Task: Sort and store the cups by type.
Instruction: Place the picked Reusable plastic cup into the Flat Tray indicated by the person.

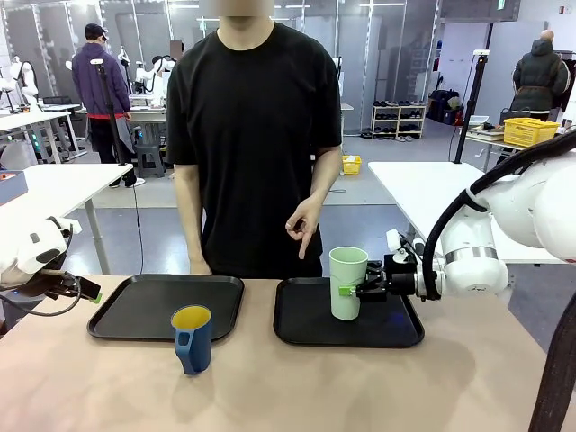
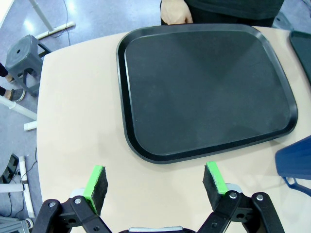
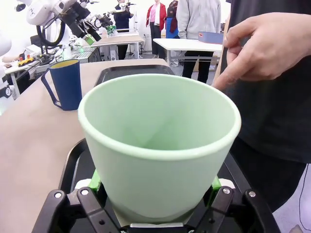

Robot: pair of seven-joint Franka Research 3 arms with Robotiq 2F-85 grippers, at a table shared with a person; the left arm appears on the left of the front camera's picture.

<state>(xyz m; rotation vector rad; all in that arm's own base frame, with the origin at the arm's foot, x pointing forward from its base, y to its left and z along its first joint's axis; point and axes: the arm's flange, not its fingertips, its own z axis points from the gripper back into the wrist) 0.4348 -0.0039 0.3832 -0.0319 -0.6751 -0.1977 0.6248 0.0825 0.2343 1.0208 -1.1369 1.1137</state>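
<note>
Finding your right gripper [image 1: 352, 290] clamped below mid-height on the mint-green tumbler [image 1: 347, 268], which stands in the right tray [image 1: 396, 329]. The person's hand [image 1: 304, 225] points just beside its rim; lifting risks a knock. Your left gripper [image 2: 155, 182] has jaws apart near the left tray [image 2: 204, 87]; the blue cup [image 1: 193, 339] sits on bare table

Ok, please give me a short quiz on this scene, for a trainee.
1. True or false: the blue cup stands on the left tray.
2. The right claw grips: A) the tumbler, B) the blue cup, C) nothing.
3. Fill in: the left claw is ___.
Key: 1 false, it stands on the table, on the robot's side of the left tray. 2 A. 3 open.
</note>
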